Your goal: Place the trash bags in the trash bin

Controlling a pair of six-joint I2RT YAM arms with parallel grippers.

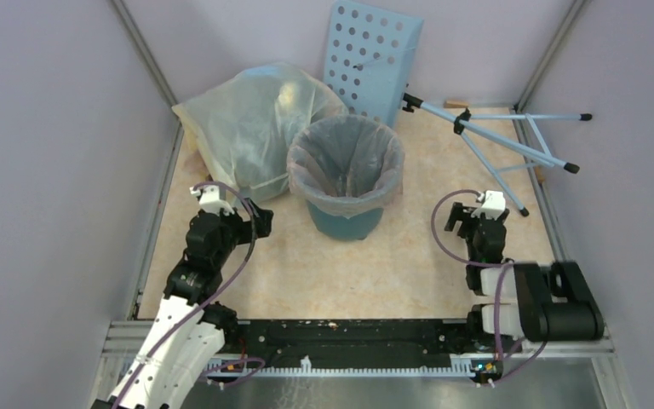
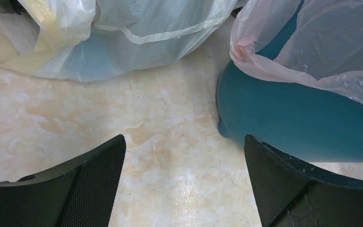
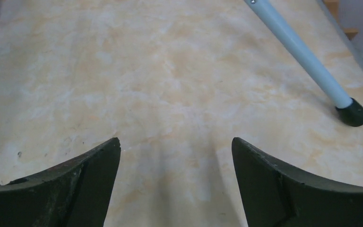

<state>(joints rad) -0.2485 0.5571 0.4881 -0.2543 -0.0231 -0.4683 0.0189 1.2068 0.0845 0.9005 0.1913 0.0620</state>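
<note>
Both arms are noted, the left raised and the right low, at the near edge of the table [image 1: 366,273]. The left gripper [image 2: 184,142] is spread wide with nothing between its fingers, over bare marbled surface. The right gripper [image 3: 176,142] is likewise parted and empty, well apart from the bin. Just beyond the left gripper's right finger the trash bin [image 1: 345,223] is seen standing upright near the table's middle; whether finger and bin wall touch cannot be told. The trash bag [image 1: 345,153] is found already inside the bin as a liner, its pale-pink mouth open and folded down over the rim all round. Hard against the bin's far-left side a large yellowish-clear sack [image 1: 247,128] is recorded, bulging and filling the far-left corner; in the left wrist view it lies across the ground ahead of the left gripper. Behind the bin a light-blue perforated panel [image 1: 373,55] is leaned, tilted, toward the back wall. To the right the panel's own unfolded legs stick out, one rubber-capped leg [image 3: 302,52] reaching toward the right gripper.
</note>
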